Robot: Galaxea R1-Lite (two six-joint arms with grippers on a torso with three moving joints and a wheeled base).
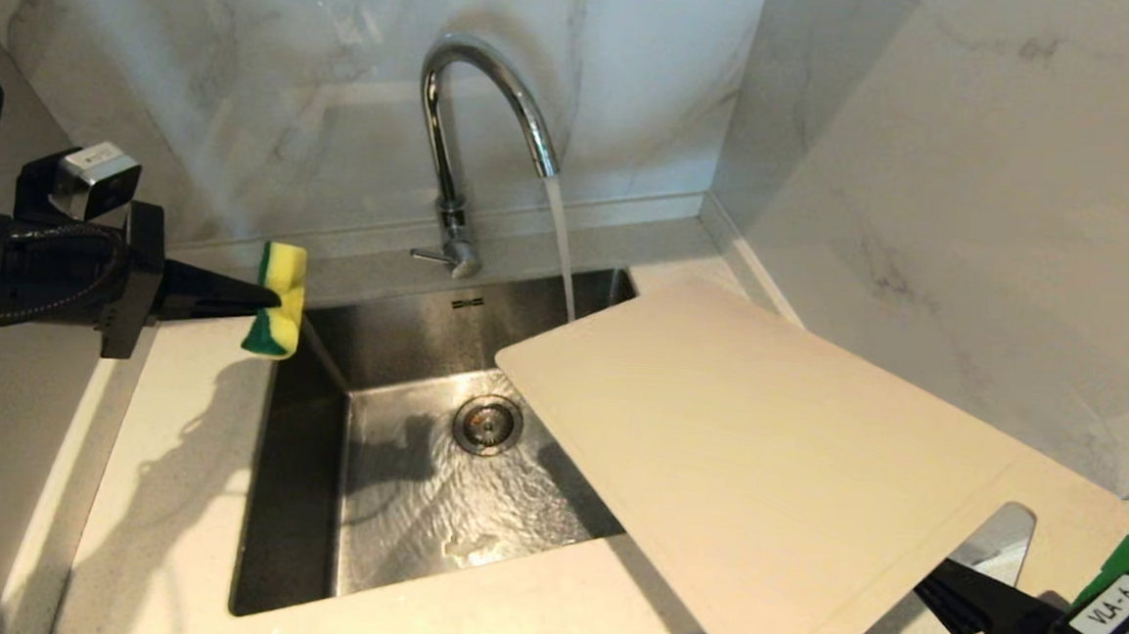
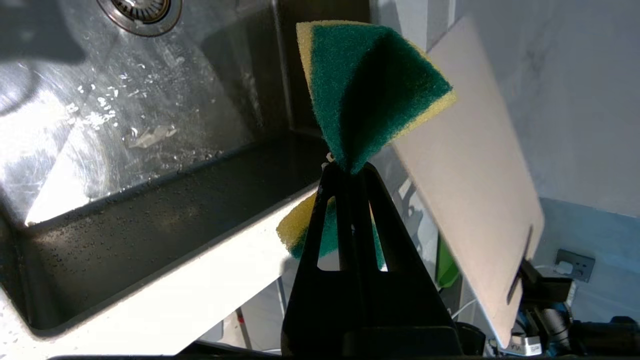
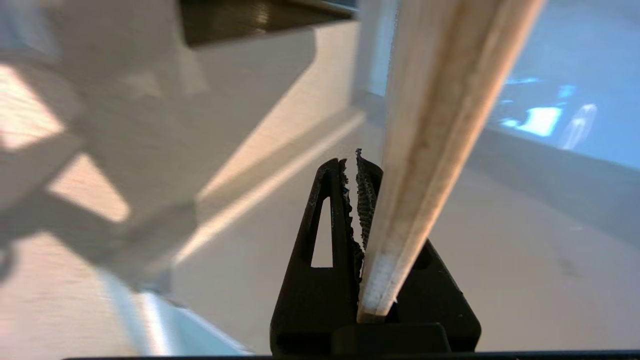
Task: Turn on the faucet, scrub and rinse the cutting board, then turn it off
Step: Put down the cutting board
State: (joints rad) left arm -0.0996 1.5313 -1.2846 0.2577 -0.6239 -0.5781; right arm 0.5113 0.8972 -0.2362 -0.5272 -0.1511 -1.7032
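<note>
While the faucet (image 1: 483, 126) runs, the right gripper (image 3: 361, 200) pinches the cutting board (image 1: 761, 466) by its handle end, tilted over the sink (image 1: 299, 497) (stream lands behind its far corner). Thin edge grip: scrubbing could lever it loose. Left gripper (image 1: 267, 299) is clamped on the sponge (image 1: 278, 300), well apart.

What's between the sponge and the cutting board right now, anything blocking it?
Nothing visible. The left end effector holds the sponge over the sink's left edge; the cutting board, held by the right end effector, slants over the right side. Only open basin and the faucet's stream lie between.
</note>
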